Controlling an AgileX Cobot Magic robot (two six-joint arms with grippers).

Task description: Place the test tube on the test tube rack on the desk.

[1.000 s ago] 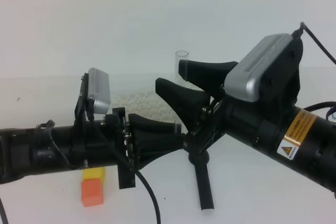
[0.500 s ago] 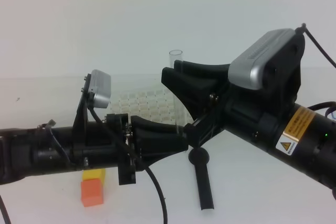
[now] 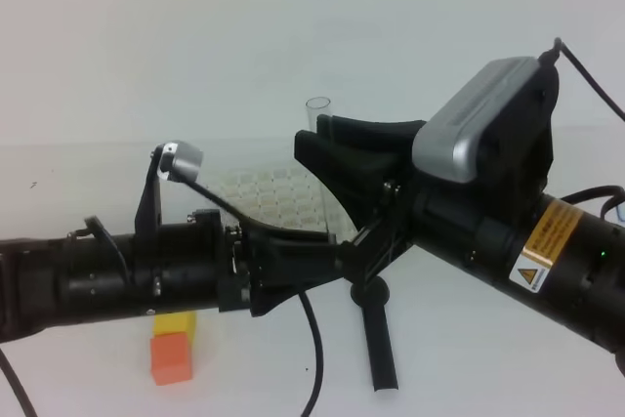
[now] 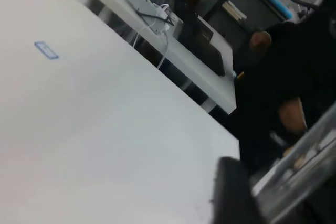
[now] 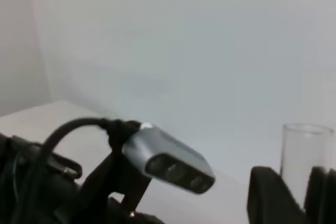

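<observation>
The test tube stands upright in the air, its open rim above my right gripper, whose black fingers are shut on it. In the right wrist view the clear test tube rises between the two fingers. My left gripper points right just below, its tip under the right gripper; its jaw gap is not visible. In the left wrist view only one black finger shows, beside a blurred clear shape. The white test tube rack sits on the desk behind both arms.
A black round-headed stick lies on the desk below the right arm. An orange block and a yellow block sit at the front left, under the left arm. Both arms cross the middle and hide much of the rack.
The right fingers have closed on the tube and shifted slightly left with it. The left wrist has rolled, tipping its camera over, while its tip stayed under the tube.
</observation>
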